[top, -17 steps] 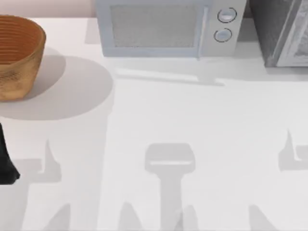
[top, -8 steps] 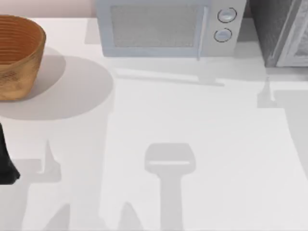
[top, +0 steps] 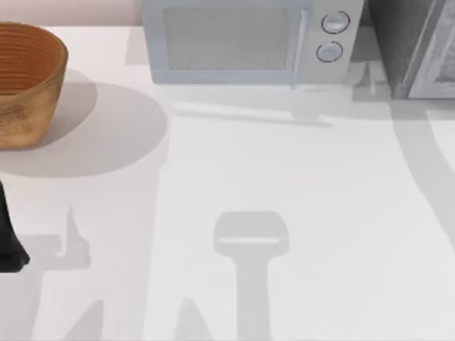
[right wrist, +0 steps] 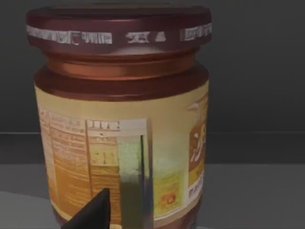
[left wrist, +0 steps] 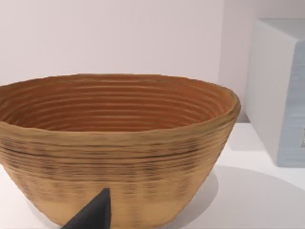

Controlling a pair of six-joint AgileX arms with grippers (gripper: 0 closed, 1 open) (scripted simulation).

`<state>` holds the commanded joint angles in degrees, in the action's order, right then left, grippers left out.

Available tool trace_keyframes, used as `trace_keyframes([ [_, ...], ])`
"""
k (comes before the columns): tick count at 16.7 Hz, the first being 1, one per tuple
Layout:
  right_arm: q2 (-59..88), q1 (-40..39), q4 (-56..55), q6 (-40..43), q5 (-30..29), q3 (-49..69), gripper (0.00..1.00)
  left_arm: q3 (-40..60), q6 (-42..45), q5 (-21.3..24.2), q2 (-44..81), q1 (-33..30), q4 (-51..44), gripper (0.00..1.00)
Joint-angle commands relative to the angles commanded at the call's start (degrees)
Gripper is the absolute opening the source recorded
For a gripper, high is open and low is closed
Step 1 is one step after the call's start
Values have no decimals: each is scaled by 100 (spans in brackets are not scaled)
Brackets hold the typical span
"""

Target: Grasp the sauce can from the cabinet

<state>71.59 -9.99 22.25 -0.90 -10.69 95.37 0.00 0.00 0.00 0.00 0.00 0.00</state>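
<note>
From my right wrist camera, one dark fingertip (right wrist: 93, 212) sits in the foreground, close to the sauce can (right wrist: 121, 114). The can stands upright on a grey surface against a dark grey backdrop, with a maroon lid over a tan printed label; I cannot tell whether my right gripper's fingers are spread or clamped. My left wrist camera shows another dark fingertip (left wrist: 93, 214) in front of the woven basket (left wrist: 114, 148), which looks empty; that grip is likewise impossible to judge. From above, my left arm (top: 8, 234) rests at the table's left edge, the basket (top: 25, 82) beyond it, then the microwave (top: 249, 39) at the back and the cabinet (top: 416, 46) in the far right corner.
</note>
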Motion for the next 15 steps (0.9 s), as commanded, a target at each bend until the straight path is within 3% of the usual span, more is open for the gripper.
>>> trace_keyframes([
  [9, 435, -55, 149, 1, -72, 427, 100, 0, 0, 0, 0, 0, 0, 100],
  [15, 698, -783, -54, 12, -845, 525, 100, 0, 0, 0, 0, 0, 0, 100],
])
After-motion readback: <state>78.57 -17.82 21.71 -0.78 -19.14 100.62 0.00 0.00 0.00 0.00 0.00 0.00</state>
